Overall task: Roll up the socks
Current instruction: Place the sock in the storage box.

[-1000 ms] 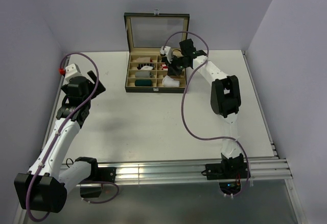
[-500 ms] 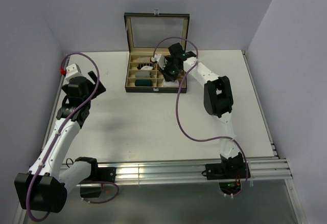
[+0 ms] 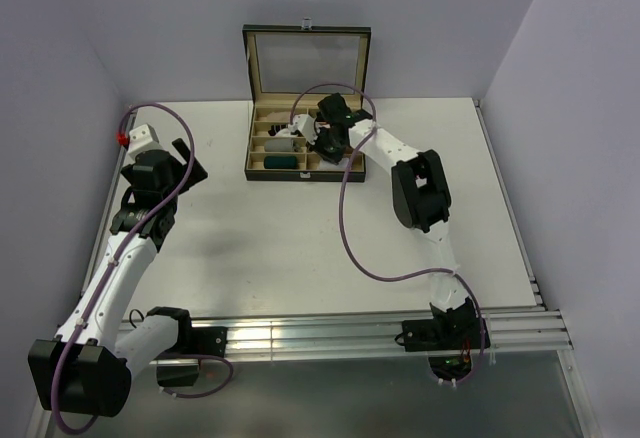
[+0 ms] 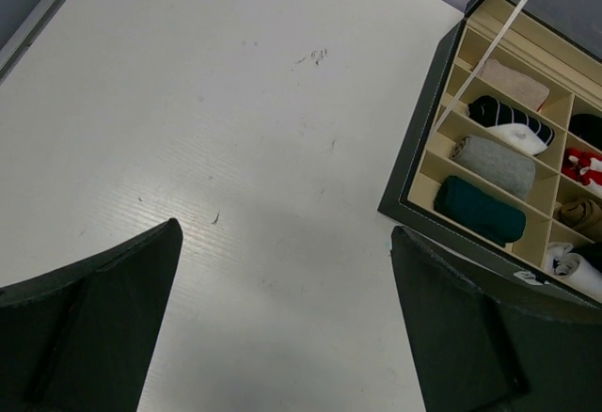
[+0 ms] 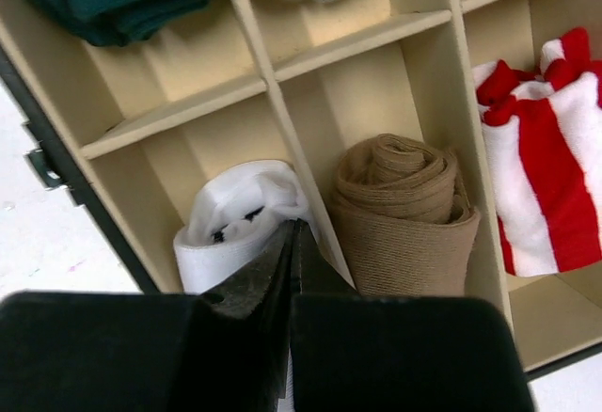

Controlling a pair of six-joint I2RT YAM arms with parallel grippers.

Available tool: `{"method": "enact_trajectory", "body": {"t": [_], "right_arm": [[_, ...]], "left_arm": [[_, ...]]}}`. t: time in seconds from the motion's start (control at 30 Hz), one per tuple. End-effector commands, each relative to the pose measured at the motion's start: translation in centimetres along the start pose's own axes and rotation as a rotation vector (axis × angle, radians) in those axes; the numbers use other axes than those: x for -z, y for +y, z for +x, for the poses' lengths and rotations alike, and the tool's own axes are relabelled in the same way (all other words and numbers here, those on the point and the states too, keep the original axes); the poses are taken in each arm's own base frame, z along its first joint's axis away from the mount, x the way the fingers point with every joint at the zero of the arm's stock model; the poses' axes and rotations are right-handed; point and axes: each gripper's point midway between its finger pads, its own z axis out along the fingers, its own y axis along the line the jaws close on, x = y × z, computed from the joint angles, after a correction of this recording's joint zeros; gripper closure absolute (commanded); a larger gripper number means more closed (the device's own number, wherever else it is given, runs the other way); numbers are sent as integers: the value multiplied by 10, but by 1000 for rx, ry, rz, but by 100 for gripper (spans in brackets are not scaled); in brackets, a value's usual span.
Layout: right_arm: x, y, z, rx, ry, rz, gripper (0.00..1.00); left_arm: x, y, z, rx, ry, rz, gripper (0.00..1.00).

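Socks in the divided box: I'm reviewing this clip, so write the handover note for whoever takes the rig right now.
Left gripper: jaws wide open, empty, over bare table to the left of the box.
Right gripper: jaws shut, fingertips down at the white sock's edge, beside the divider between it and the tan sock.
Socks: white sock nearest the box's front wall, tan sock in the next compartment, red-and-white striped sock bundled in the one beyond.
Done: all three are in the box, and the tan one is clearly rolled.
Left: probably just check the striped sock's roll, which is partly out of view, then lift the right arm clear.
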Motion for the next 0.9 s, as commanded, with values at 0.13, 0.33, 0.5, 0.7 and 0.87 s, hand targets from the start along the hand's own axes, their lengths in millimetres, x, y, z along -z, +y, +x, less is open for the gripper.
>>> {"method": "enact_trajectory", "body": {"t": [0.13,0.33,0.5,0.7,0.87], "right_arm": [[12,-2,-5,-7,-5,37,98],[42,-5,-28,37,-94,58,95],[54,-8,-33,74,-103,70,89],[68,-12,-38,64,-107,90,88],[125,-29,-67,-14,-231,205,72]], "left_arm": [[3,-2,-11,7,-42,18,1],[4,-2,-12,8,-45,18,1],[4,-2,-12,6,-47,21,1],[6,-3,-14,10,-52,23,1],[9,-3,-18,16,-67,29,1]]}}
